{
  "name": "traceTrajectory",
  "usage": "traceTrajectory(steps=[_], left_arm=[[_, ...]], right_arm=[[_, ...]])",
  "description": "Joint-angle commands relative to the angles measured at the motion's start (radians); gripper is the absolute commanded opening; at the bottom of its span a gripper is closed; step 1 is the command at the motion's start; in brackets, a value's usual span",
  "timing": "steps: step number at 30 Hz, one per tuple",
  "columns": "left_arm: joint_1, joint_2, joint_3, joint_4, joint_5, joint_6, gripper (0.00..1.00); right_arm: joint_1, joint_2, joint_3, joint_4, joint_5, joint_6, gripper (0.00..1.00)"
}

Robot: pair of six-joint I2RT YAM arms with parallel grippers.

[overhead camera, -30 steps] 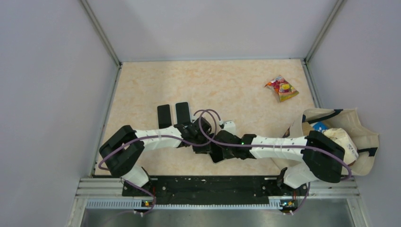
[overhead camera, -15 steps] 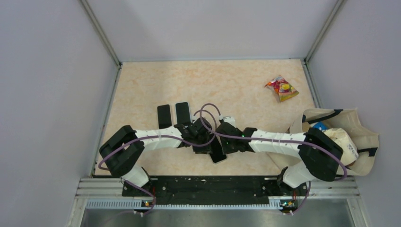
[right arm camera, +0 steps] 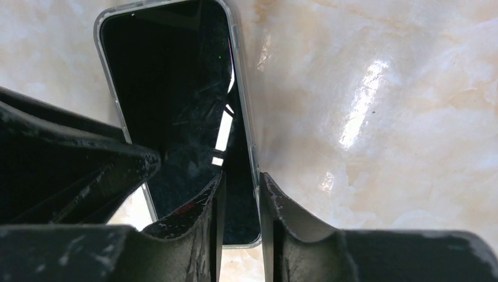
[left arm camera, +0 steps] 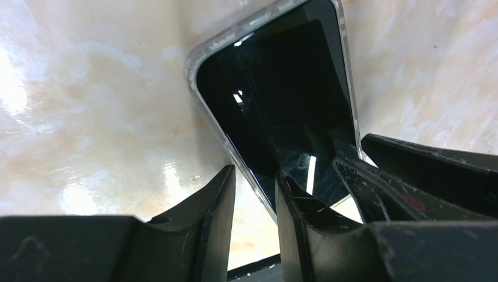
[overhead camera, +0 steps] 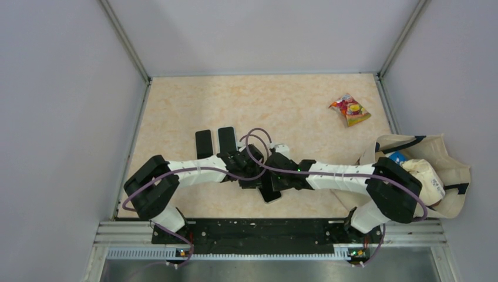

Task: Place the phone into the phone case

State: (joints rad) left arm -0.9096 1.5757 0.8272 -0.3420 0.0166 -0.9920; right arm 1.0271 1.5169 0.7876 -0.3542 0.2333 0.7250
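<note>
Since a second ago my right arm has edged in toward 10 o'clock, so my right tool (right arm camera: 242,177) now meets my left tool (left arm camera: 255,176) over the phone (left arm camera: 276,100), which lies at 6 o'clock on the bench (overhead camera: 282,106), close to my bases. Each tool is narrowed to a slit astride one long side of the clear phone case (right arm camera: 243,94); whether the pads actually pinch the rim I cannot tell. The dark phone sits within that rim, yet the side by my right tool looks slightly proud, so I judge the seating unfinished. To do it well I should steady the case on one side, press the raised edge straight down, and work along the rim without sliding the whole thing. As for containers, the case holds the phone; the tote bag (overhead camera: 452,170) at 4 o'clock holds a blue packet (overhead camera: 398,157) and a pale bundle (overhead camera: 426,173). A snack packet (overhead camera: 350,110) lies loose at 2 o'clock.
</note>
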Motion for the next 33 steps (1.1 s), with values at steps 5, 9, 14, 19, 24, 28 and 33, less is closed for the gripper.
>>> traceTrajectory(steps=[5,9,14,19,24,28,33], left_arm=[[0.004,-0.04,0.087,-0.114,-0.178,-0.067,0.63],[-0.042,-0.006,0.19,-0.242,-0.314,-0.15,0.98],[-0.099,0.088,0.316,-0.375,-0.415,-0.266,0.99],[-0.15,0.208,0.453,-0.499,-0.465,-0.352,0.99],[-0.179,0.286,0.518,-0.571,-0.473,-0.421,0.99],[-0.181,0.305,0.486,-0.514,-0.422,-0.425,0.99],[-0.18,0.315,0.452,-0.444,-0.386,-0.406,0.99]], right_arm=[[-0.083,-0.254,-0.079,-0.013,-0.027,0.037,0.51],[-0.157,-0.41,-0.049,-0.074,-0.018,0.006,0.65],[-0.238,-0.477,-0.066,-0.089,-0.051,-0.021,0.71],[-0.278,-0.531,-0.093,-0.091,-0.075,-0.028,0.72],[-0.295,-0.569,-0.124,-0.093,-0.096,-0.027,0.72],[-0.295,-0.588,-0.159,-0.093,-0.107,-0.018,0.72],[-0.295,-0.616,-0.193,-0.09,-0.113,-0.005,0.72]])
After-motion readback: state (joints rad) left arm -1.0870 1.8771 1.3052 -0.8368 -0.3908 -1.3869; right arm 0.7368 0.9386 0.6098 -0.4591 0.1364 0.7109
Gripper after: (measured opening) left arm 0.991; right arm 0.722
